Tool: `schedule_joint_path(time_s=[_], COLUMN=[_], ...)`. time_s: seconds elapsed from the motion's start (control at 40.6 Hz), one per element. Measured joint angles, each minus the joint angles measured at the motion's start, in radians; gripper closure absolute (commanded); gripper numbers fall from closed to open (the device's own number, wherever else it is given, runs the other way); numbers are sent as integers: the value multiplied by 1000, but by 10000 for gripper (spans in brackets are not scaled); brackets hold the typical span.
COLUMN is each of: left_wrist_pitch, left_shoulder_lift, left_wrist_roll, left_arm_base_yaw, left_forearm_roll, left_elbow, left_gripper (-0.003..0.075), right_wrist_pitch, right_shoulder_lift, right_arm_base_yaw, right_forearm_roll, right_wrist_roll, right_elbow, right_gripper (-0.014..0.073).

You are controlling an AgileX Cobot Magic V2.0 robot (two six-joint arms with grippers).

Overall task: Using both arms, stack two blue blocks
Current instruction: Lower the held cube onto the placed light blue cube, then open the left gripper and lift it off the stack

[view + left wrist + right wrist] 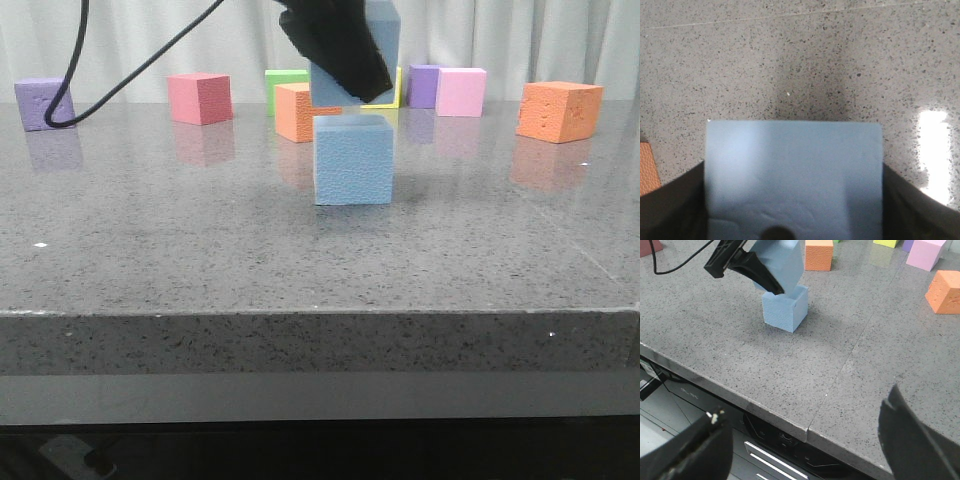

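The left black gripper (345, 62) clamps a pale blue foam cube (780, 260) just above the second pale blue foam cube (353, 159); the right gripper (805, 440) hangs spread, empty.

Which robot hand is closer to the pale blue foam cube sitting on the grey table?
Left. The left gripper hangs just above that pale blue foam cube, holding another blue cube. The right gripper is open, back beyond the table's near edge.

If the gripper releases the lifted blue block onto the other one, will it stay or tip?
The lifted blue block has flat faces and a pebbled surface, so it probably grips and stays. It looks like light foam. It hangs tilted above the lower block, so it might land askew.
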Motion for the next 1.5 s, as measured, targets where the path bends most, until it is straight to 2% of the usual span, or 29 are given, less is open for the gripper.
schedule_joint_path(time_s=[0.246, 0.542, 0.739, 0.985, 1.502], left_wrist_pitch=[0, -11, -11, -11, -11], left_shoulder_lift=[2, 2, 2, 2, -13], left_wrist_roll=[2, 2, 2, 2, -18], left_arm_base_yaw=[0, 0, 0, 0, 0], left_forearm_roll=[0, 0, 0, 0, 0], left_elbow=[0, 0, 0, 0, 0], left_gripper=[367, 236, 211, 141, 156], right_wrist_pitch=[0, 0, 0, 0, 0], right_shoulder_lift=[0, 0, 0, 0, 0], right_arm_base_yaw=[0, 0, 0, 0, 0], right_forearm_roll=[0, 0, 0, 0, 0], right_wrist_roll=[0, 0, 0, 0, 0], right_elbow=[0, 0, 0, 0, 0], right_gripper=[-10, -10, -10, -10, -10])
